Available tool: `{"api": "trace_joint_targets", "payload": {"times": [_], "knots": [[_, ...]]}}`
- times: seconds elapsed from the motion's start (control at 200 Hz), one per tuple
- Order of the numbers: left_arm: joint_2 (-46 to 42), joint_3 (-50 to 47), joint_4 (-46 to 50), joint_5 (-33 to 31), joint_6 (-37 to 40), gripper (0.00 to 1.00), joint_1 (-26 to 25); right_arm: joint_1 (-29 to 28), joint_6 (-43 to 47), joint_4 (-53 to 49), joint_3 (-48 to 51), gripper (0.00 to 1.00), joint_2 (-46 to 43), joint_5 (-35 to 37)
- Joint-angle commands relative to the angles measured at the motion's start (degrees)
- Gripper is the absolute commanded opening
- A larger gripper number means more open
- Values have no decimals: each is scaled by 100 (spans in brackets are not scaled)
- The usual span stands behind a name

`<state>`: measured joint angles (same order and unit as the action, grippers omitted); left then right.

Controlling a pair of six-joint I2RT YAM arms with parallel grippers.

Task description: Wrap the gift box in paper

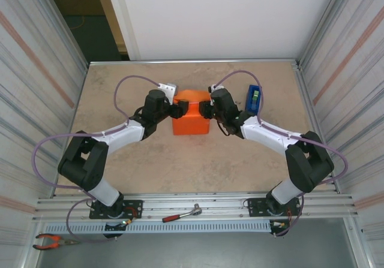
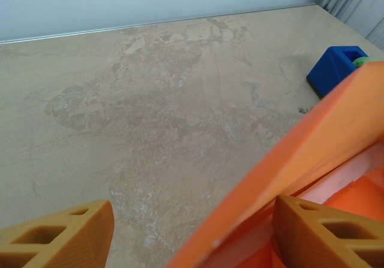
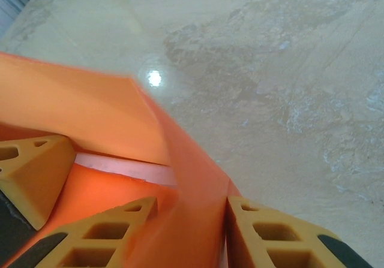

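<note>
Your paper (image 1: 191,119) folded over the gift box (image 3: 126,169), far middle of the table (image 1: 156,160), left gripper (image 2: 192,205) wide astride a flap edge, right gripper (image 3: 191,201) narrow around another flap (clamped or not, you cannot tell).

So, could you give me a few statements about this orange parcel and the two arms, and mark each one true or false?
1. The paper is folded over the gift box. True.
2. The blue tape dispenser stands to the left of the paper. False: it stands to the right of it.
3. The left fingers are pressed tightly together. False: they stand wide apart, with a flap of the paper rising between them.
4. A fold of the paper runs between the right fingers. True.
</note>
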<state>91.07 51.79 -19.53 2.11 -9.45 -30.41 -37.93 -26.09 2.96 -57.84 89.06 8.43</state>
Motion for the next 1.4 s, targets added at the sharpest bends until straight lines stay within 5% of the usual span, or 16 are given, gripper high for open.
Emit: {"api": "trace_joint_targets", "payload": {"times": [0.0, 0.391, 0.531, 0.706, 0.872, 1.077, 1.258, 1.393], "knots": [[-145, 7, 169, 299, -256, 73, -10, -100, -64, -172, 165, 33, -2, 32], [-427, -268, -157, 611, -812, 80, 152, -85, -215, -24, 291, 33, 119, -24], [-280, -419, -259, 223, -775, 72, 70, -41, -253, -46, 248, 41, 105, -141], [-245, -565, -189, -493, -707, 47, -78, 40, -353, -77, 247, 73, -189, -312], [-249, -539, -56, -717, -696, 40, -176, 47, -371, -66, 245, 76, -320, -254], [-135, -434, 12, -642, -743, 39, -193, 10, -203, 40, 126, 65, 11, -39], [-219, -212, 195, -436, -642, 64, -176, -10, -166, 130, 162, 38, 169, 133], [-543, -186, 256, -293, -728, 75, -31, -24, -151, 100, 208, 29, 124, 151]]}}
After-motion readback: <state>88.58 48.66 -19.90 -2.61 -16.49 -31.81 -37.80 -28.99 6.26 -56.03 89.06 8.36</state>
